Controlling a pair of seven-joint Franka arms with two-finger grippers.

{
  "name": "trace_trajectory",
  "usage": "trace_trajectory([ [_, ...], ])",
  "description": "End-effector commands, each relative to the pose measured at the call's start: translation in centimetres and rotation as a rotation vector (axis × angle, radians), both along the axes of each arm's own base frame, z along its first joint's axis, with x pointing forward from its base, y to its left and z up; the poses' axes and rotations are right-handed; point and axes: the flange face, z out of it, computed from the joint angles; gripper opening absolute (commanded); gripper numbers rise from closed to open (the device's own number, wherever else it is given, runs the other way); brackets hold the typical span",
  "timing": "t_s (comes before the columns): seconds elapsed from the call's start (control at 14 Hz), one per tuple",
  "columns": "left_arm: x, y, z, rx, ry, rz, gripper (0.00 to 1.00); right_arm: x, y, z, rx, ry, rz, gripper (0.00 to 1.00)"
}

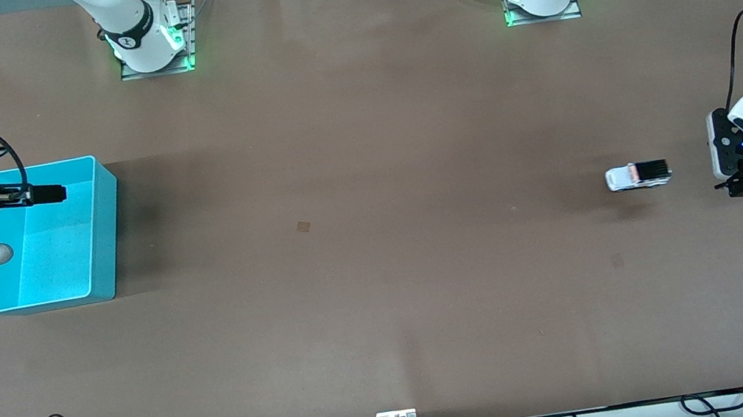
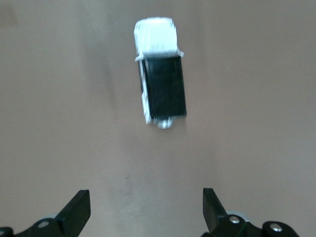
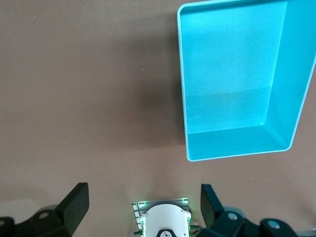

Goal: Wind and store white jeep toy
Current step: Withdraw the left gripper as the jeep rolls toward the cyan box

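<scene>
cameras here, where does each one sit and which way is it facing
Front view: high across the table, facing both arm bases; shows white jeep toy, turquoise bin, left gripper and right gripper.
Left wrist view: looks down on the jeep; its open fingers show.
Right wrist view: looks down at the empty bin; open fingers and the right arm's base show.
Shared: front and left wrist both see the jeep.

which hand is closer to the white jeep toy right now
The left hand. It sits open beside the white jeep toy, toward the left arm's end of the table, touching nothing. The right hand is open by the turquoise bin at the right arm's end.
</scene>
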Motion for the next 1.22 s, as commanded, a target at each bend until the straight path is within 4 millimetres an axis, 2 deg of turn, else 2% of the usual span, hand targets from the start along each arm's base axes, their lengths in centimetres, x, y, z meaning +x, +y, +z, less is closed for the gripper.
trace_trajectory([
  [0.0,0.1,-2.8,3.4,0.014,-0.022,-0.057,1.0,-0.6,0.3,0.3,0.011,0.005,-0.011,1.0],
  [0.21,0.9,-7.1,6.0,-0.049,-0.072,-0.054,1.0,-0.6,0.3,0.3,0.013,0.005,-0.011,1.0],
  [0.5,1.5,-12.8,7.7,-0.219,-0.113,0.033,1.0,-0.6,0.1,0.3,0.013,0.005,-0.014,1.0],
  [0.64,1.5,-16.0,8.6,-0.218,-0.114,0.075,1.0,-0.6,0.1,0.3,0.013,0.005,-0.014,1.0],
  [0.86,1.5,-19.3,10.3,-0.213,-0.127,0.193,1.0,-0.6,0.0,0.3,0.012,0.005,-0.015,1.0],
  [1.07,2.0,-19.8,12.3,-0.214,-0.152,0.383,1.0,-0.6,0.0,0.3,0.013,0.005,-0.016,1.0],
  [1.15,2.0,-19.8,12.5,-0.211,-0.15,0.46,1.0,-0.6,0.0,0.3,0.013,0.005,-0.016,1.0],
])
